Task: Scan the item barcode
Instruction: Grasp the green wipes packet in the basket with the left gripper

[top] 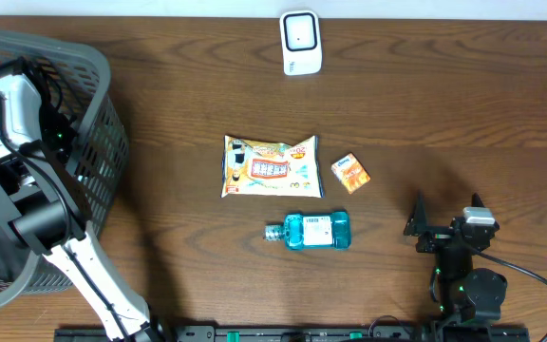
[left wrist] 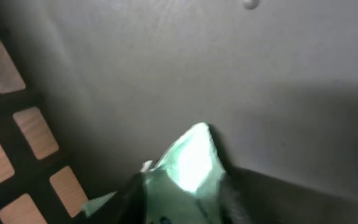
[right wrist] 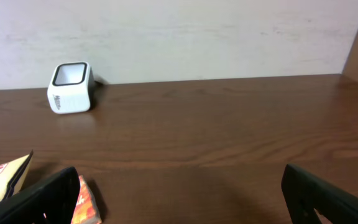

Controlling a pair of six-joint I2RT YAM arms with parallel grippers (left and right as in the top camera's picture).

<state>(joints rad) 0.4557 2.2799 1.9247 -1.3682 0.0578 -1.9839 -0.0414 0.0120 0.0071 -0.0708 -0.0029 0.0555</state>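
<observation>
Green packet [left wrist: 191,165] sits inside the grey basket [top: 98,133] at the left end of the tabletop [top: 463,104], between the fingers of the left tool [left wrist: 182,196]; the view is blurred, so I cannot tell if it is clenched on the packet or loose. White scanner [top: 301,42] stands at the far edge, with a snack bag [top: 272,166], orange box [top: 351,174] and blue bottle [top: 311,230] mid-tabletop. Right tool [right wrist: 185,202] is released, jaws wide, nothing between them.
</observation>
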